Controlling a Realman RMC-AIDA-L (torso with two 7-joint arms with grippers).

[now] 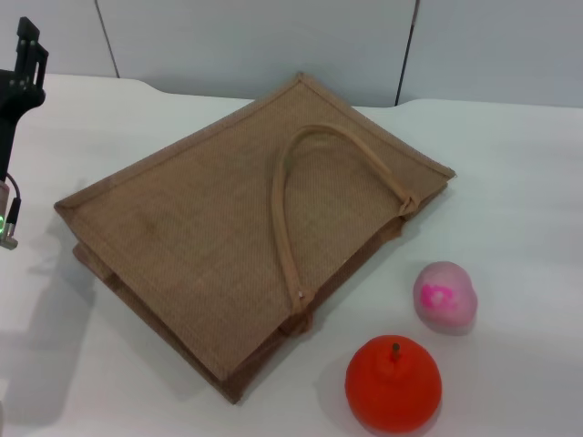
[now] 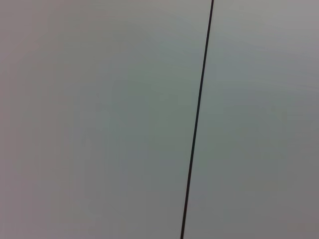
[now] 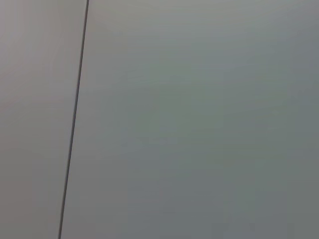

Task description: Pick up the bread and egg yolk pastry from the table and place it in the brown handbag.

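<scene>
Three things are lying on the white tabletop (image 1: 510, 173) in the head view: the brown handbag (image 1: 219, 228), a pink ball (image 1: 444, 295) with a magenta mark, and a red-orange fruit (image 1: 393, 382) with a short stem. The brown handbag is lying flat across the middle, turned at an angle so one corner is pointing far and another near, with a tan looped handle (image 1: 291, 205) resting on its upper face. The pink ball is sitting just right of the bag's near right edge, apart from it, and the red-orange fruit is sitting nearer still, close to the ball without touching it. Neither the bread nor the egg yolk pastry is showing anywhere on the tabletop, so I cannot tell where they are. The left tool (image 1: 27, 45) is hanging raised at the far left edge, well apart from the bag; I cannot tell how far it is open, but it has nothing in it. Both wrist views are facing only a plain grey wall panel (image 2: 99, 119) with a thin dark seam (image 2: 198, 114)
</scene>
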